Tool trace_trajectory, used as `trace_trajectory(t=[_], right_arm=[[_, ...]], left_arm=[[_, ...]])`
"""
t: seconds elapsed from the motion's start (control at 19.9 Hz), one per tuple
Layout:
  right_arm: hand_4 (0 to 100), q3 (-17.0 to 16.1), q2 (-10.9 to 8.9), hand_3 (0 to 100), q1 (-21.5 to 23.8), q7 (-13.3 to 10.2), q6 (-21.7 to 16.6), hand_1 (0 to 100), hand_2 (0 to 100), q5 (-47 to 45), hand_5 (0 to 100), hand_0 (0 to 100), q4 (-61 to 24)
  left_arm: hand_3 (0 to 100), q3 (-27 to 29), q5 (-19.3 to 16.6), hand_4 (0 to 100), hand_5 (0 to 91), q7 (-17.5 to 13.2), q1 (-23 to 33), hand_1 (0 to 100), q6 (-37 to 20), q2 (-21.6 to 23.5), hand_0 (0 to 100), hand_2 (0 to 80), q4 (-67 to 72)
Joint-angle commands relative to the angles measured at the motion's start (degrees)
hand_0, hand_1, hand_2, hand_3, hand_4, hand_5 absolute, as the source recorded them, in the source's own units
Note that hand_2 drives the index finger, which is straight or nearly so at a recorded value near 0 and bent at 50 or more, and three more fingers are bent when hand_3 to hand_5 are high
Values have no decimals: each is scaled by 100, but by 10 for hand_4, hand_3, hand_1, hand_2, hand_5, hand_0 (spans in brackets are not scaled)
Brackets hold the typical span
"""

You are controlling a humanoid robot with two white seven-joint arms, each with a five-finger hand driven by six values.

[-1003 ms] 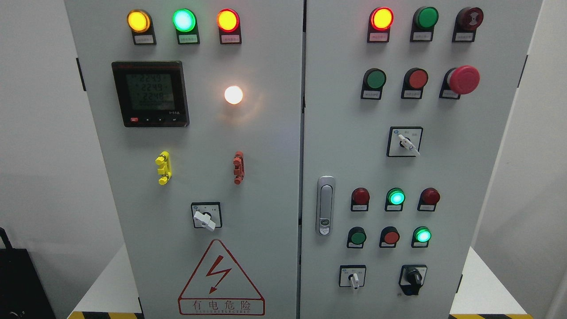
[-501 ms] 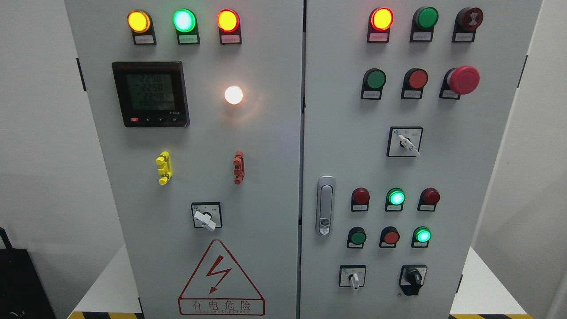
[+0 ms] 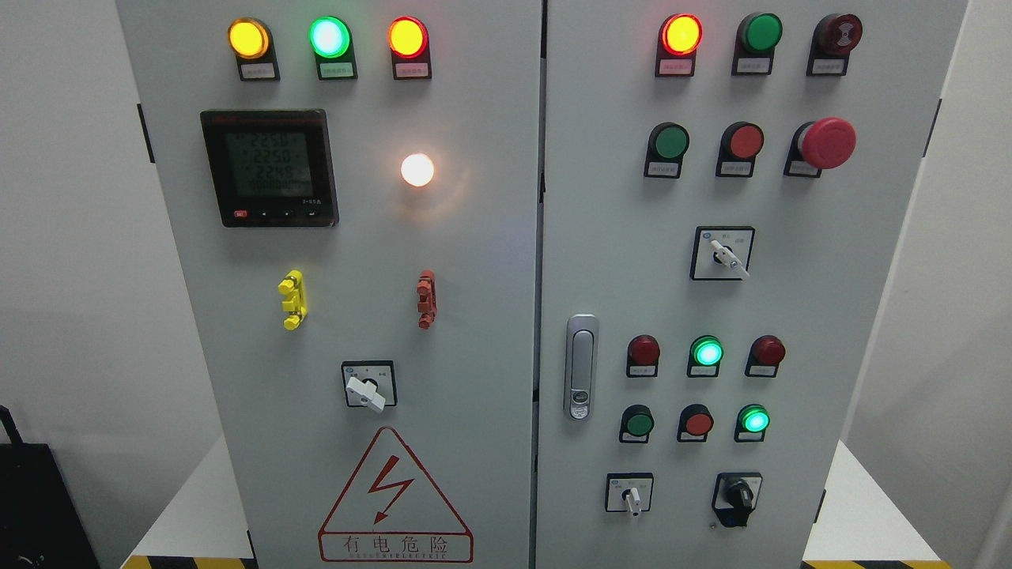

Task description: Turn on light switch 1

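Observation:
A grey two-door electrical cabinet (image 3: 474,261) fills the head view. On the left door a white rotary switch (image 3: 366,390) sits in a black frame, its knob tilted down to the right. A round white lamp (image 3: 417,169) above it glows. The right door carries more rotary switches: a white one in the middle (image 3: 726,255), a small white one low down (image 3: 631,496) and a black one (image 3: 740,495). I cannot tell which one is switch 1. Neither of my hands shows.
A digital meter (image 3: 269,167), yellow (image 3: 292,299) and red (image 3: 426,299) handles and a warning triangle (image 3: 393,494) are on the left door. The right door has a door latch (image 3: 581,367), a red mushroom button (image 3: 826,143) and several indicator lamps. A white platform (image 3: 198,514) lies below.
Only the meter's readout digits have changed. No hand has come into view.

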Motion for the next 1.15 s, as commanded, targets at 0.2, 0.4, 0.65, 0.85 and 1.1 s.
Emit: trace_trajectory(t=[0.2,0.4,0.65,0.85,1.1], right_arm=[[0,3,2,0,0,3,-3,0,0,0,0,0,0],[0,3,2,0,0,3,-3,0,0,0,0,0,0],[0,3,-6,0,0,3,-3,0,0,0,0,0,0],[0,3,2,0,0,3,-3,0,0,0,0,0,0],[0,-6,-6,0,0,3,-3,0,0,0,0,0,0]], left_arm=[[0,-349,-38,0,0,58,-148,24,73,-93,306,0,1471],[0,-357,-38,0,0,67,-148,19,73,-93,311,0,1471],[0,-463,-29,0,0,261,-148,15,38,-93,313,0,1471],[0,-454,-12,0,0,261,-148,13,38,-93,315,0,1462],[0,-419,32,0,0,269,-183,6,20,-93,316,0,1462]])
